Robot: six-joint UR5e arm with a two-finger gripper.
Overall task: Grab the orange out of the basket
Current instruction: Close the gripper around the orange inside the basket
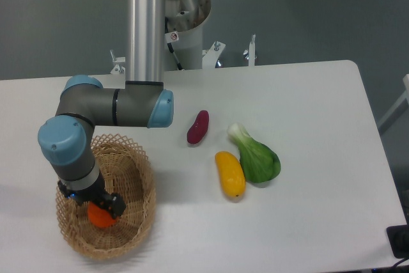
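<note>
The orange (pixel 100 217) is a small bright-orange fruit lying inside the oval tan wicker basket (pixel 137 218) at the table's front left. My gripper (pixel 101 208) reaches down into the basket, right on top of the orange. Its dark fingers sit around the fruit's upper part and hide much of it. I cannot tell whether the fingertips are closed on the fruit. The orange seems to rest on the basket floor.
On the white table to the right of the basket lie a dark red sweet potato (pixel 198 126), an elongated yellow vegetable (pixel 230 174) and a green bok choy (pixel 257 156). The arm's base column (pixel 146 23) stands at the back.
</note>
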